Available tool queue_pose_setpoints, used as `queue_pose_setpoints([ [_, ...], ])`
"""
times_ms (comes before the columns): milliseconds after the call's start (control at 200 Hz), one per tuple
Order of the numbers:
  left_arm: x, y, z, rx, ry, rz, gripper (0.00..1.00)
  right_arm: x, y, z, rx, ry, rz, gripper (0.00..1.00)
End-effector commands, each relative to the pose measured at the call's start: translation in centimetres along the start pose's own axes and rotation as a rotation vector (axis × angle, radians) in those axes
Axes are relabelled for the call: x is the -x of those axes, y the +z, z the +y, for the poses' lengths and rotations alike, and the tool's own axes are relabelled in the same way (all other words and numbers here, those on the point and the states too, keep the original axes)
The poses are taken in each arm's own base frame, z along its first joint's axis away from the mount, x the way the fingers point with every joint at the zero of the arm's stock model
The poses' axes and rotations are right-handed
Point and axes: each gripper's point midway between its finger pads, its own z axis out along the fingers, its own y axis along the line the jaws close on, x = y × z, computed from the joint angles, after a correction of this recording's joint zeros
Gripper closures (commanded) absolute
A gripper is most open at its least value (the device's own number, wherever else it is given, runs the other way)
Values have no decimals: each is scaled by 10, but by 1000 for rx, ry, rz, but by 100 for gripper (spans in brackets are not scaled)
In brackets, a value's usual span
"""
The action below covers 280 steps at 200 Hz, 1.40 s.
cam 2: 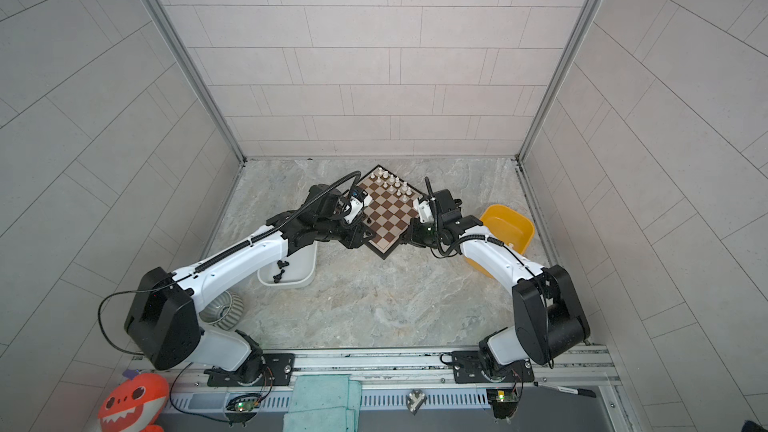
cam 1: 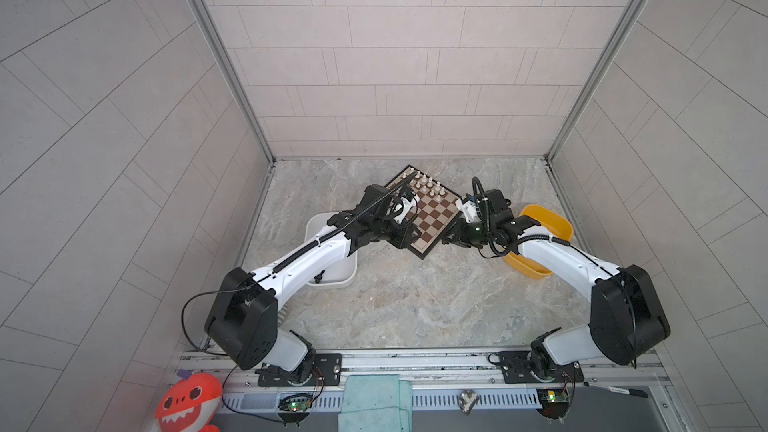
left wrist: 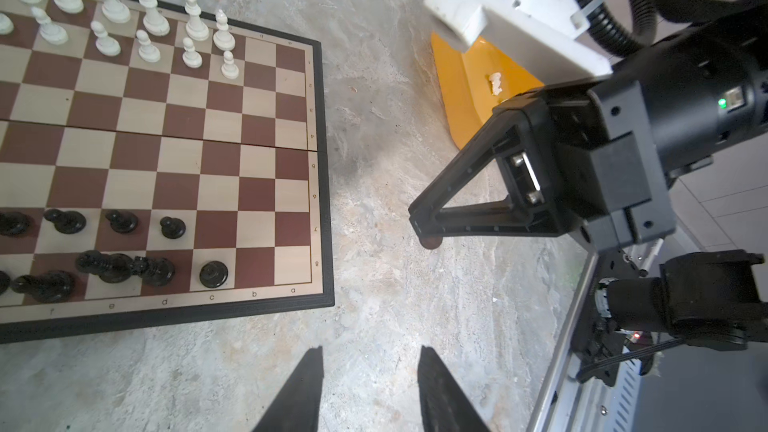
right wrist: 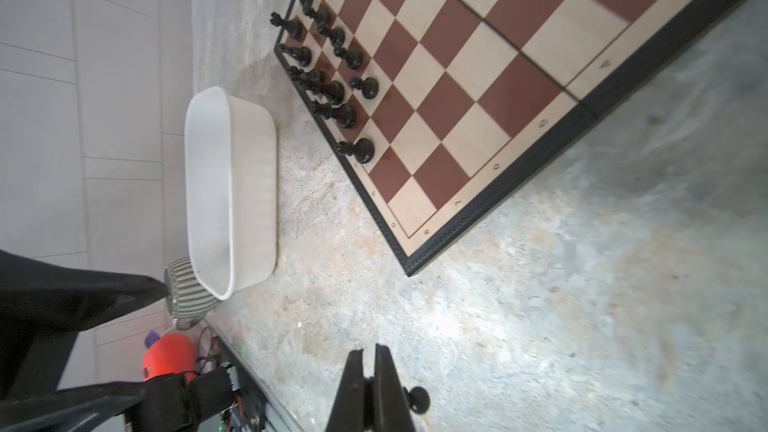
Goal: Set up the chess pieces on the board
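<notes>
Left wrist view: left gripper fingers part-way apart with nothing between them, over the marble table, just off the board by its black-side edge. Right wrist view: right gripper fingers pinched tight on a black pawn, round head poking out sideways; it is also off the board, above the table near a corner. In both top views the board sits corner-on between white tub and yellow tub. White pieces stand in two rows at one end, black pieces in two part-filled rows at the opposite end. A few loose black pieces lie in the white tub, and one white piece in the yellow tub.
</notes>
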Motion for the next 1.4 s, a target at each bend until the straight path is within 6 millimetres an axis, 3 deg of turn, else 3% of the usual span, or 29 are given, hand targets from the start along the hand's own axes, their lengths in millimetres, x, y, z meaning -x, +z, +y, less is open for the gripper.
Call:
queue_pose_setpoints([
  [0,-12,-6,5,14,-75,49,57,0,-8,-14,-163,-118,-4,100],
  [195,-23,-28,29,130,-123,33,57,23,0,-14,-370,-272,-39,100],
  [360,-37,-54,54,277,-159,27,57,36,25,-21,-542,-378,-16,100],
  [655,-53,-80,68,364,-151,-54,57,43,65,-42,-800,-527,40,100],
  [1096,-56,-79,65,345,-158,-67,57,64,90,-45,-947,-639,46,100],
  [1396,-56,-79,66,348,-157,-68,57,65,107,-54,-968,-660,82,97],
])
